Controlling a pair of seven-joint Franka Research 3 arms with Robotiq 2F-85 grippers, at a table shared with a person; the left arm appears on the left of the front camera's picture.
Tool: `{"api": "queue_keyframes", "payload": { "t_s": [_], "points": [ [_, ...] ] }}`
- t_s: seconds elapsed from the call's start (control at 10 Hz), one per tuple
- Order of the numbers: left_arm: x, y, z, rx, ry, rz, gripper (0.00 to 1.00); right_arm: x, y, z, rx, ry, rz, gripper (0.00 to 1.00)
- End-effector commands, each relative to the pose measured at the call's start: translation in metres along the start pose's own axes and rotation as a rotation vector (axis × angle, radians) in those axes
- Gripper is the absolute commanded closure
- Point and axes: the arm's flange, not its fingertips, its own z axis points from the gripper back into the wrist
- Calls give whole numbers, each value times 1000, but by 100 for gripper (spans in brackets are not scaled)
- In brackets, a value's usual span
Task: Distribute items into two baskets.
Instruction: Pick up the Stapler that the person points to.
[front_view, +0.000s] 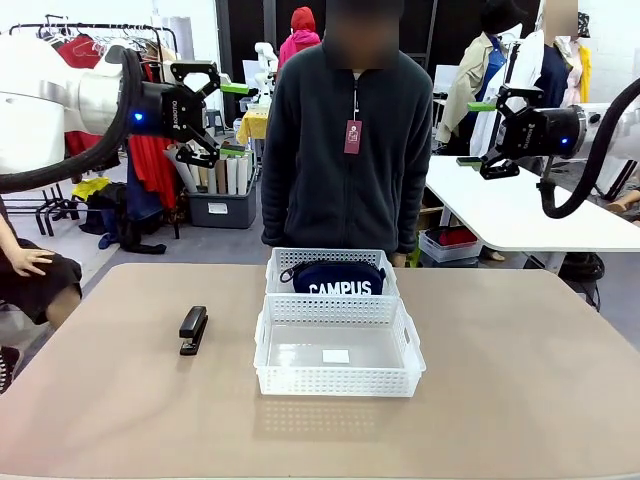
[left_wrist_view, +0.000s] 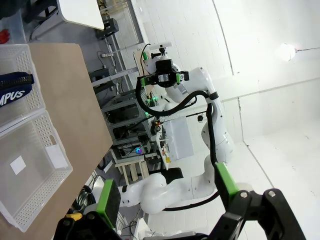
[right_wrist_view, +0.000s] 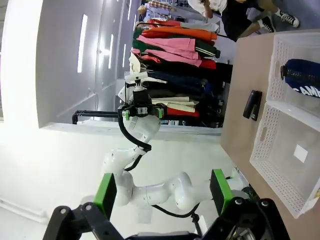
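Note:
Two white lattice baskets stand end to end at the table's middle. The far basket (front_view: 276, 263) holds the navy "CAMPUS" pouch (front_view: 335, 279); the near basket (front_view: 335, 379) holds no item, just a small white label on its floor. A black stapler (front_view: 193, 329) lies on the table left of the near basket. High at the left, my left gripper (front_view: 228, 107) hangs open, well above the table. My right gripper (front_view: 476, 133) is raised at the right, open as well. The right wrist view has the stapler (right_wrist_view: 252, 104), the pouch (right_wrist_view: 303, 75) and the near basket (right_wrist_view: 280, 167); the left wrist view has the pouch (left_wrist_view: 14, 89).
A person in a dark fleece (front_view: 345, 140) stands at the table's far edge behind the baskets, hands out of sight. The brown tabletop (front_view: 520, 380) is bare to the right of the baskets. A white table (front_view: 510, 210) stands beyond at the right, clothes racks behind.

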Motion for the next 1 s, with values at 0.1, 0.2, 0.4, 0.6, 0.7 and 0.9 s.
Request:
{"api": "queue_keyframes", "payload": {
  "t_s": [0.1,0.2,0.4,0.6,0.7,0.9],
  "points": [
    [0,-2,0,-1,-4,-4,0,0,-1,1,0,-2,-4,0],
    [0,-2,0,-1,-4,-4,0,0,-1,1,0,-2,-4,0],
    [0,-2,0,-1,-4,-4,0,0,-1,1,0,-2,-4,0],
    [0,-2,0,-1,-4,-4,0,0,-1,1,0,-2,-4,0],
    [0,-2,0,-1,-4,-4,0,0,-1,1,0,-2,-4,0],
    [0,-2,0,-1,-4,-4,0,0,-1,1,0,-2,-4,0]
  ]
}}
